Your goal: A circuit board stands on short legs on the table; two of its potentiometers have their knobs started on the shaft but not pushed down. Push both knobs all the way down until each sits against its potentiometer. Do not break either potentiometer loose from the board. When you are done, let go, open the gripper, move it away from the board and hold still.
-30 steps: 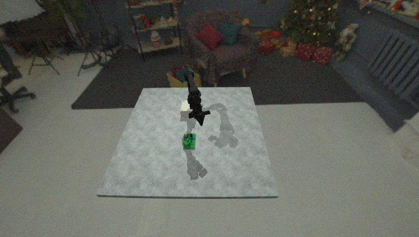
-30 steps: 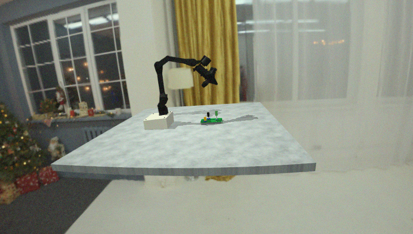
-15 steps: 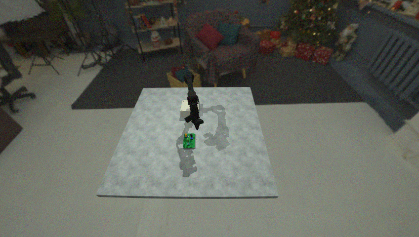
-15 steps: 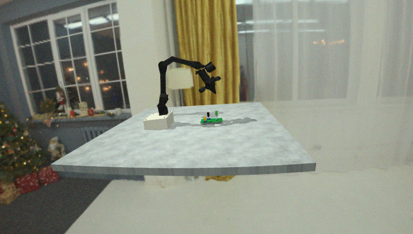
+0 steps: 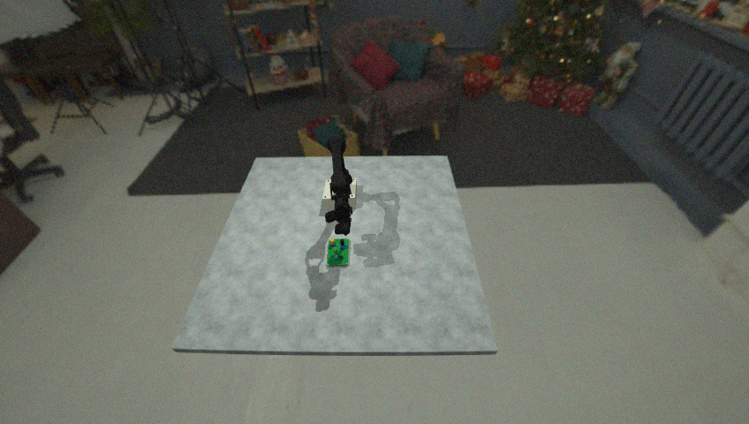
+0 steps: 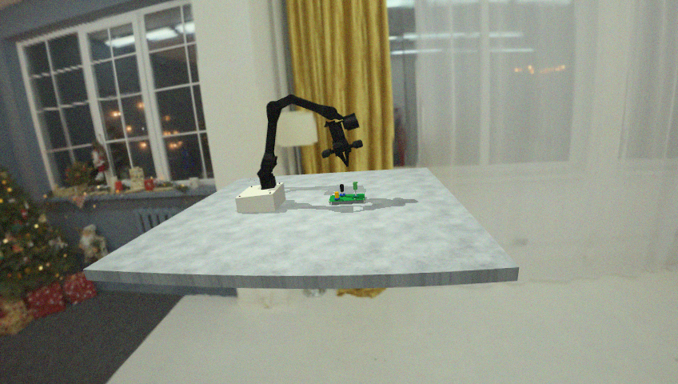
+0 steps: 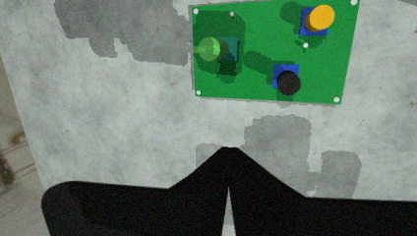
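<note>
The table bears a white base, from which the black arm rises. The gripper, clenched with nothing between its fingers, hangs above the table near the circuit board. The board stands on the table in front of the base. Of its three knobs, the green and black stand higher than the yellow.
</note>
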`<state>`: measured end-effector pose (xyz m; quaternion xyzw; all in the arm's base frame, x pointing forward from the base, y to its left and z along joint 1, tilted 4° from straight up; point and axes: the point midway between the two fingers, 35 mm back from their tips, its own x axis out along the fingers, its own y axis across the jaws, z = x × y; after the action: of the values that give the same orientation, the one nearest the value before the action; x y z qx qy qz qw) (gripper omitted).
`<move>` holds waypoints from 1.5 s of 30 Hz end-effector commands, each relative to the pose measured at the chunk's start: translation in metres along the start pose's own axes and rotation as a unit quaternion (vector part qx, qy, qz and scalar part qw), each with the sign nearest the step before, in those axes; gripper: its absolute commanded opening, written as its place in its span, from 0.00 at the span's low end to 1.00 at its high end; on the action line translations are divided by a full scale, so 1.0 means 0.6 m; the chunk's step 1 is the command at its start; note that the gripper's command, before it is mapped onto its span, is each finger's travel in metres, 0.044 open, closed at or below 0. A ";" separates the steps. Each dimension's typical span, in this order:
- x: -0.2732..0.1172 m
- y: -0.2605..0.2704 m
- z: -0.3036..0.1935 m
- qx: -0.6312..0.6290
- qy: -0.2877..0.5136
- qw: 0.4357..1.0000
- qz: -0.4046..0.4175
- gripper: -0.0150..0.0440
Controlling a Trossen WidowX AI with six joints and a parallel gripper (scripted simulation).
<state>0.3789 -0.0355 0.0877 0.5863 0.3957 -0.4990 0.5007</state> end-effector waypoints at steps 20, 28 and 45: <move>0.072 -0.058 0.046 0.180 -0.040 0.977 -0.105 0.25; 0.080 -0.060 0.047 0.180 -0.040 0.977 -0.105 0.25; 0.104 -0.066 0.048 0.180 -0.040 0.977 -0.105 0.25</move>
<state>0.3474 -0.0578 0.0191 0.6020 0.3405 -0.6333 0.3471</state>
